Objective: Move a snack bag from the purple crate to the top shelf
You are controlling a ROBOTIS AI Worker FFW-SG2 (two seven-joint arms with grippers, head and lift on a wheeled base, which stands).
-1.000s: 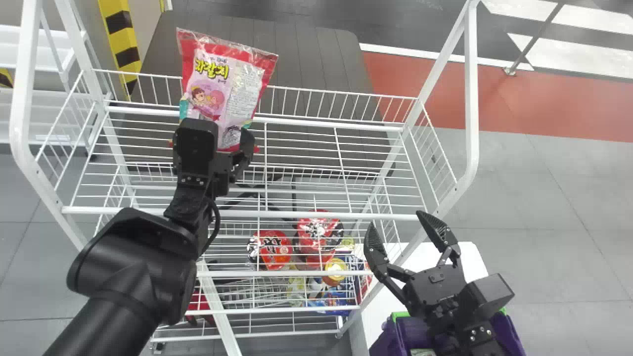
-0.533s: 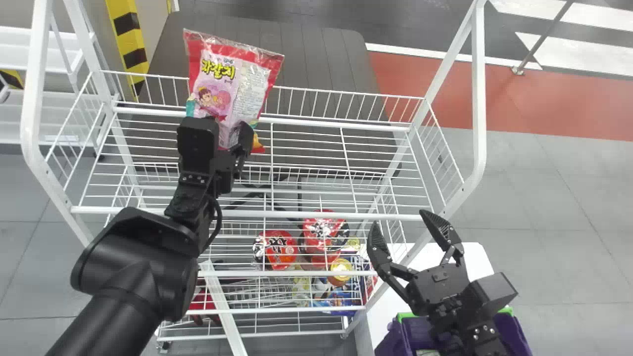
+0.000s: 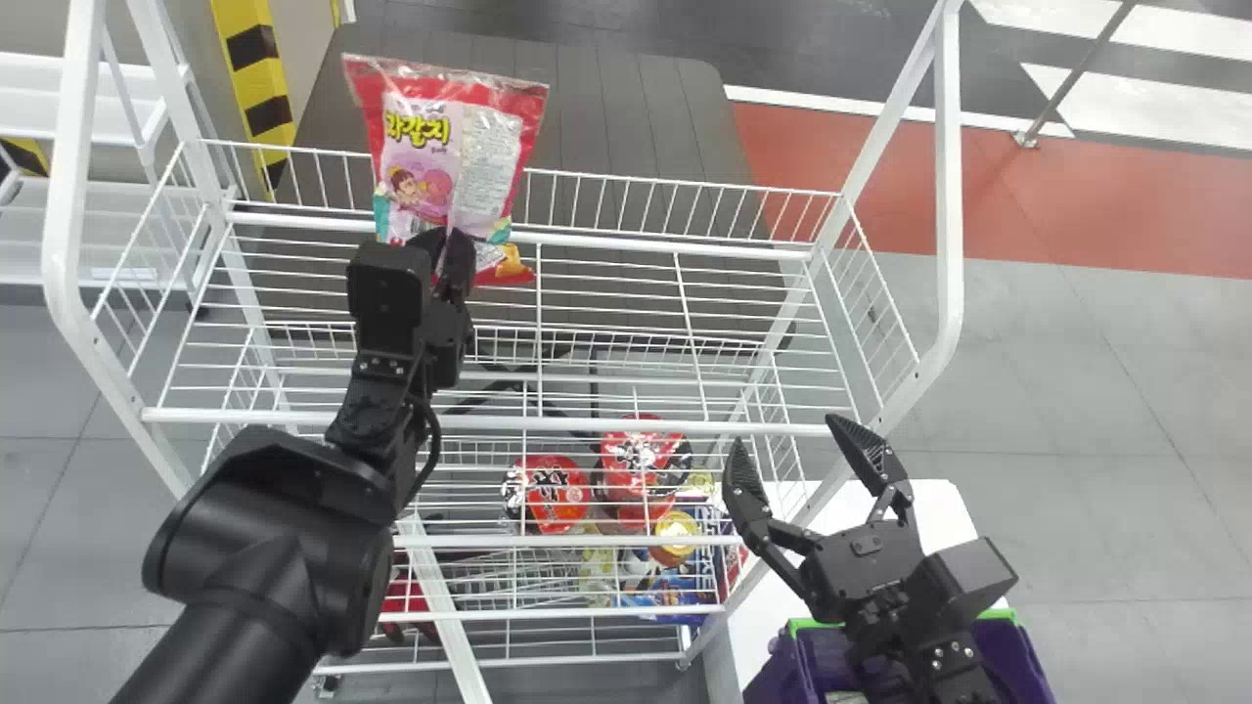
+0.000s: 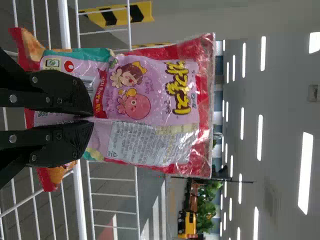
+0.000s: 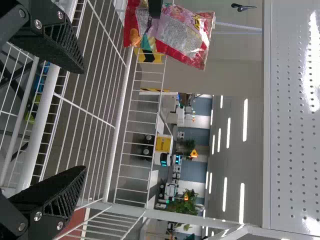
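Note:
My left gripper (image 3: 448,256) is over the left part of the white wire top shelf (image 3: 626,293), shut on the pink and red snack bag (image 3: 460,147). In the left wrist view the fingertips of my left gripper (image 4: 91,118) pinch a fold of the snack bag (image 4: 160,135) near one end. The bag stands upright above them. My right gripper (image 3: 794,452) is parked at the shelf's front right, above the purple crate (image 3: 1017,650). In the right wrist view, my right gripper (image 5: 85,120) stands open with nothing between its fingers, and the snack bag (image 5: 182,37) appears farther off.
Red packages (image 3: 553,494) and other goods lie on the lower shelf under the wire deck. White posts (image 3: 947,196) frame the rack on both sides. A white surface (image 3: 939,508) lies below my right gripper. A dark bench (image 3: 626,117) stands behind the rack.
The pinched bag has swung slightly to the left and its lower part has folded between the left fingers, which have closed further on it. The right arm stays parked.

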